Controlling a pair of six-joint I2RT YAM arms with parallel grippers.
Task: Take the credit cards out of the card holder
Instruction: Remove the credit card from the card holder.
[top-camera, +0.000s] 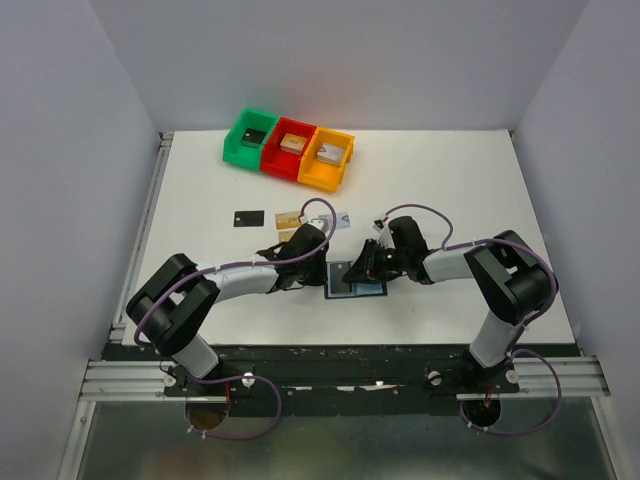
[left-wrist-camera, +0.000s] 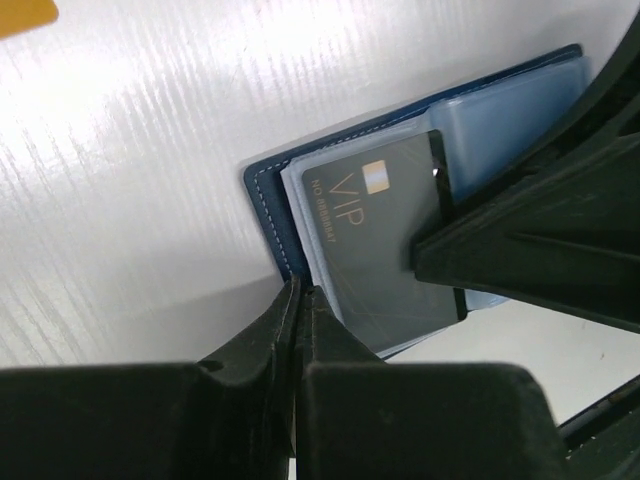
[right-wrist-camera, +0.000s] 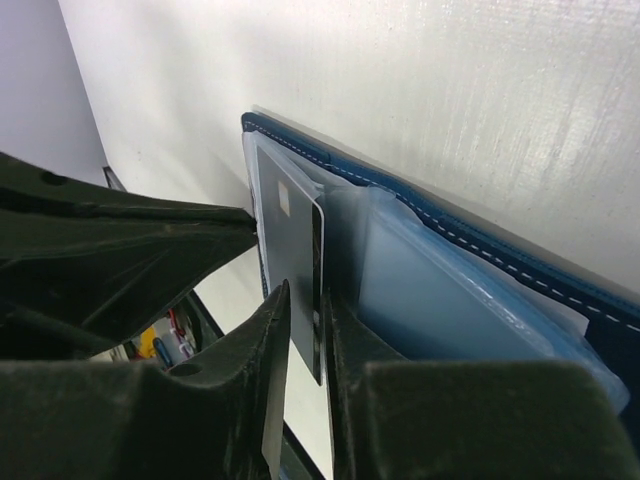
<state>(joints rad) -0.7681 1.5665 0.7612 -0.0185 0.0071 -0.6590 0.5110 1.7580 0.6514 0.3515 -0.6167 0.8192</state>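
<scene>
On the white table (top-camera: 450, 190), near the arm bases, the card holder (left-wrist-camera: 265, 200) lies open and flat, with pale blue sleeves facing up. A black card (left-wrist-camera: 385, 250) sticks partly out of one sleeve. The right gripper (right-wrist-camera: 305, 320) is narrow, and the edge of this black card is between its fingers. The left gripper (left-wrist-camera: 298, 300) has its fingers pressed together at the left edge of the card holder; I cannot tell if it pinches the cover. Further back, a second black card (top-camera: 249, 217) and a tan card (top-camera: 288, 216) lie loose.
</scene>
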